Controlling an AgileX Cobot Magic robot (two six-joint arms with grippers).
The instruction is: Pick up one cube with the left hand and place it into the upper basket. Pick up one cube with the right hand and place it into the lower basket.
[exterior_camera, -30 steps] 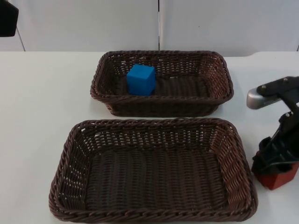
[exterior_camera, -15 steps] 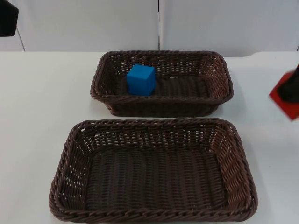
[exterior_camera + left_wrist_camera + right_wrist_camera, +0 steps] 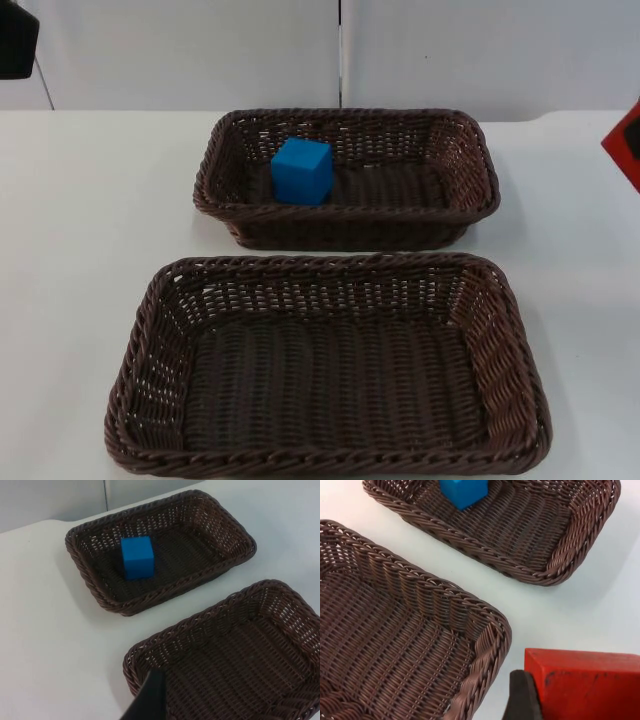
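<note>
Bright even light, soft shadows

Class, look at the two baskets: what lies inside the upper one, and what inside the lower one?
Inside the upper basket sits a blue cube, hiding a patch of floor. The lower basket holds nothing.

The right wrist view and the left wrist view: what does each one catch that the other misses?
The right wrist view alone shows the red cube, lifted above the white table and held against a black fingertip of the right gripper. The left wrist view alone shows the grey partition wall and the upper basket's whole rim. Both show the blue cube in the upper basket and the lower basket with nothing in it.
</note>
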